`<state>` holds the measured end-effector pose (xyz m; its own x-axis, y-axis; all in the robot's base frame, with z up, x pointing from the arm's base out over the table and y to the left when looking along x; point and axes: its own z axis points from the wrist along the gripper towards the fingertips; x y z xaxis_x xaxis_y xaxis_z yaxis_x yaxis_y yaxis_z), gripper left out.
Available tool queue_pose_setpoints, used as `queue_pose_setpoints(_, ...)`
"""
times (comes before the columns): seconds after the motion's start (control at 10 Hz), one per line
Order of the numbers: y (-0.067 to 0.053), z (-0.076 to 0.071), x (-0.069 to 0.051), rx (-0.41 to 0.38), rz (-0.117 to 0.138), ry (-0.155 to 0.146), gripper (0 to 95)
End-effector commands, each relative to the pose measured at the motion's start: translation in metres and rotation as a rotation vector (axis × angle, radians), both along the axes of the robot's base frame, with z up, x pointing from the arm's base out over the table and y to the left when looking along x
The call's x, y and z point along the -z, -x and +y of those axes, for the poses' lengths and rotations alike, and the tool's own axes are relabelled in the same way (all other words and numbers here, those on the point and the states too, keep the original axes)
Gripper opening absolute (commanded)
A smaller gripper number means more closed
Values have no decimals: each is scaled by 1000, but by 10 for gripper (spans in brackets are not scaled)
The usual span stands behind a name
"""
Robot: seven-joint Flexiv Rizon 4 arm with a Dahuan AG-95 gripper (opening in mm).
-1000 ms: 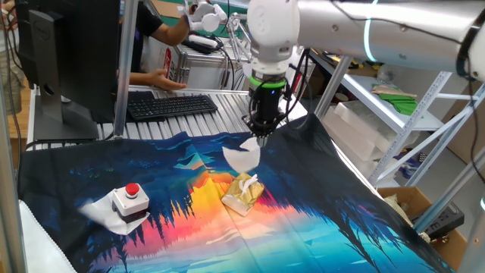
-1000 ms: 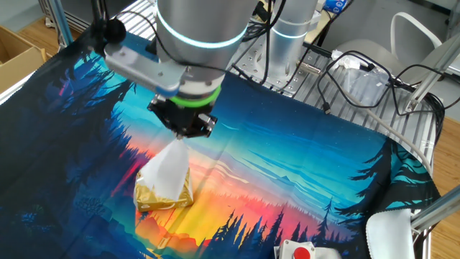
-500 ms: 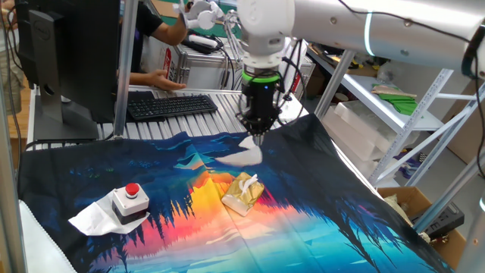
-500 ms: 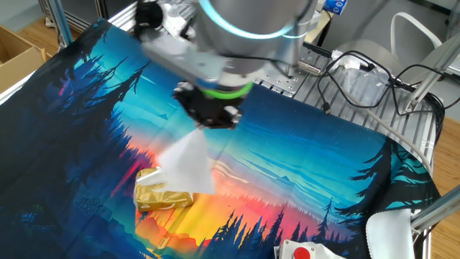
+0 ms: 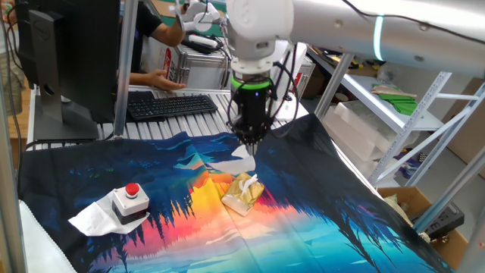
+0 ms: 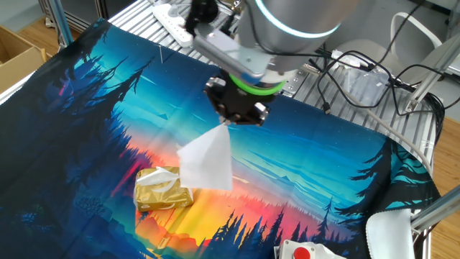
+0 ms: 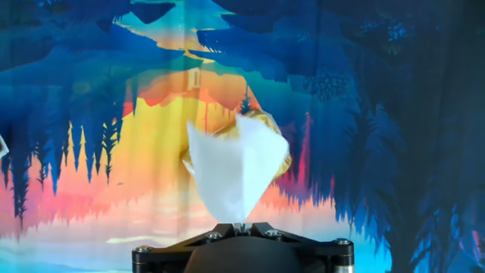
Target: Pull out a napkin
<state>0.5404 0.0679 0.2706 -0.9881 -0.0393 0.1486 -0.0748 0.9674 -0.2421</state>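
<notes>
Hand view, nearest first: gripper pinched tight on top corner of napkin; the sheet hangs from the fingertips, fanning wider away from them. Behind napkin, partly hidden, gold tissue pack on the cloth.

The other fixed view: napkin is clear of the pack, airborne, narrow tip up at gripper, wide edge down-left, long axis tilted from gripper toward tissue pack. Lower edge overlaps the pack in this view; can't tell if touching. Pack lies flat on orange part of printed cloth, white tissue showing at its top slot.

One fixed view: gripper abv and behind pack, napkin dangling btwn them. Near front-left: red-button box sitting on a loose white tissue, well apart from pack. Cloth w/ forest-sunset print covers the table; open cloth right of pack and in front of it. Cloth's rear edge just behind gripper, then slatted metal surface w/ keyboard. Monitor far left, upright metal post beside it. Person's hand behind keyboard. Shelf rack far right, off the table. In the other fixed view, cables and power strip past the cloth's far edge.
</notes>
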Motion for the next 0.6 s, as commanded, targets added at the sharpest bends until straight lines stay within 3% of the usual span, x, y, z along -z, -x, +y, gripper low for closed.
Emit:
queue_pose_setpoints(0.1,4,5,2,-5,8,-14,0)
queue_pose_setpoints(0.3,17,11,7,-7,8,-38,0)
queue_pose_setpoints(0.6,37,16,12,-26,4,-32,0)
